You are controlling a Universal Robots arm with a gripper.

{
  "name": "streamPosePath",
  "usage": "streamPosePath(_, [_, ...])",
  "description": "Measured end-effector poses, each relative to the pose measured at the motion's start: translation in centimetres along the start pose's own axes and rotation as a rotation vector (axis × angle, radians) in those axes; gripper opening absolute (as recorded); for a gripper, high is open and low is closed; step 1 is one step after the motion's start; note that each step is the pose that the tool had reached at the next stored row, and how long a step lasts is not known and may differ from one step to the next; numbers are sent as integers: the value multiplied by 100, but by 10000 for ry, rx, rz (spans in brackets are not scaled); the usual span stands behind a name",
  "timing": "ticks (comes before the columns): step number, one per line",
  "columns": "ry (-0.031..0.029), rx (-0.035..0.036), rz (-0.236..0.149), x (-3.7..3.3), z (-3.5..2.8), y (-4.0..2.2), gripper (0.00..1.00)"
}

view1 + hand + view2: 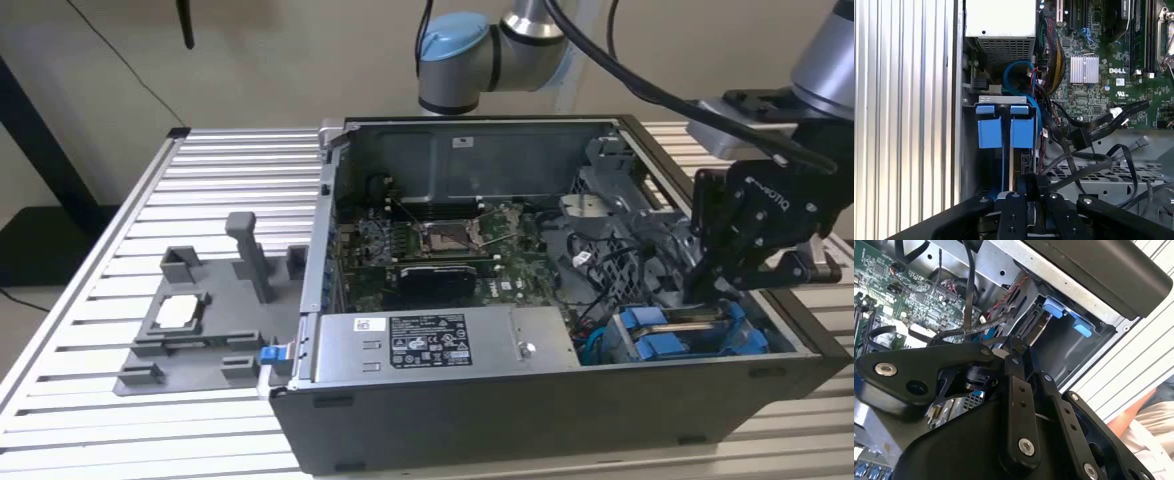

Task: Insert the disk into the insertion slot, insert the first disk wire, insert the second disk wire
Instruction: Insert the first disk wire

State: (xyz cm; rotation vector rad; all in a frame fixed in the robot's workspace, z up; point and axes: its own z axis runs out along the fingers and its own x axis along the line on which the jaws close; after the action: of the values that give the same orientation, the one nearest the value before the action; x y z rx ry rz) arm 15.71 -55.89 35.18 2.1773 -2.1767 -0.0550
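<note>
In the exterior view the gripper (697, 290) hangs inside the open computer case (534, 420), low in its 4 o'clock corner and just above the disk (663, 345). The disk sits on edge in the drive bay there, blue carrier tabs uppermost, at 3 o'clock from the grey power-supply box (427, 345) and 4 o'clock from the motherboard (441, 240). In the first wrist view the jaws are drawn together, near the blue tabs. Something is probably pinched between them. Loose black cables (1089, 132) trail past close beside it. The case stands on the slatted desk (80, 300) — a grey fixture tray (200, 335) lies at its 9 o'clock.
</note>
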Motion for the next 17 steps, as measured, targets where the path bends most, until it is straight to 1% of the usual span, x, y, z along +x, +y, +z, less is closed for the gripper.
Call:
streamPosePath(14, [-9, -416, 62, 54, 69, -52, 19])
streamPosePath(16, [-13, -454, 69, 60, 78, -61, 19])
streamPosePath(17, [-17, -456, 70, 61, 80, -64, 19])
